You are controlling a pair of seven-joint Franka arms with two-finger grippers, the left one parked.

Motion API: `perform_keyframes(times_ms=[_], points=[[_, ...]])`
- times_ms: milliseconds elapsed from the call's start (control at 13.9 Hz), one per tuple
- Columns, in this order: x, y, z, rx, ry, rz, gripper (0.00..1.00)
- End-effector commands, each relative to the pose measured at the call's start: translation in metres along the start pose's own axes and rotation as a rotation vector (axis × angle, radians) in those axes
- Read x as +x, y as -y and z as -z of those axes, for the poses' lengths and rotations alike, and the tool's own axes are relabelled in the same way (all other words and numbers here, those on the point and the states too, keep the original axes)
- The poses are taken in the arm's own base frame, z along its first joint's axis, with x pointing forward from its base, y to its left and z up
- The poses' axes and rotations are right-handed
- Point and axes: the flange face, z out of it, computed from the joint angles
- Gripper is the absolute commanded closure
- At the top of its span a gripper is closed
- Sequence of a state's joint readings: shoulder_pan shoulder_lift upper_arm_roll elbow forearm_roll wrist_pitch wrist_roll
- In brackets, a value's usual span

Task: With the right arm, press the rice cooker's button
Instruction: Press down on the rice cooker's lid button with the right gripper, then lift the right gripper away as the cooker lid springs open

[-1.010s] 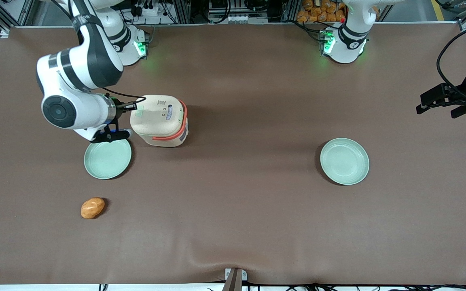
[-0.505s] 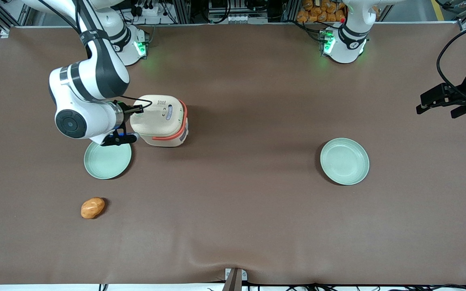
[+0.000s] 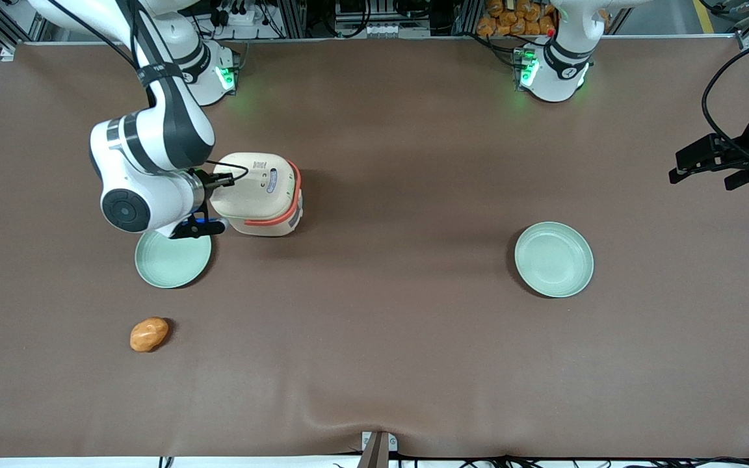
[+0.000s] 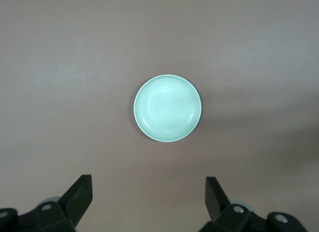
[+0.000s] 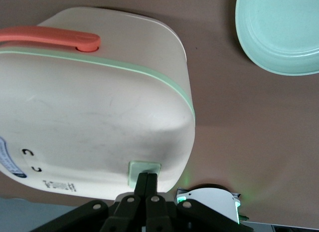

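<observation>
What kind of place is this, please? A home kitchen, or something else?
Probably a robotics lab, not a kitchen. Arms are bolted to a brown-covered table framed by metal rails and cables. The gripper, shut, touches the button of the rice cooker, a prop beside plates.

Wide table under a matte brown cover, softly and evenly lit.
Covered edge to edge in brown, with a shallow wrinkle near the front camera's edge, just above a small metal bracket. Framed at the edge farthest from the camera by aluminium rails, with black cables and a white power strip among them. Beside these, a heap of orange-yellow packets. Grey floor with a yellow stripe past the parked arm's end.
</observation>
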State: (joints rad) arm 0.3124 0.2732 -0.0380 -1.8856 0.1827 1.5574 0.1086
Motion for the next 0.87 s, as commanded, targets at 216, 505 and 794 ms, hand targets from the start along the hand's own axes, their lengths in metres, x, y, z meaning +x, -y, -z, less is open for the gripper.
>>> perform_keyframes(times_ms=[216,505,794], points=[[0.009,0.003,-0.014,0.005,0.021,-0.001,1.00],[0.016,0.002,-0.022,0.004,0.025,-0.004,1.00],[0.003,0.007,0.020,0.012,-0.007,0.006,0.93]])
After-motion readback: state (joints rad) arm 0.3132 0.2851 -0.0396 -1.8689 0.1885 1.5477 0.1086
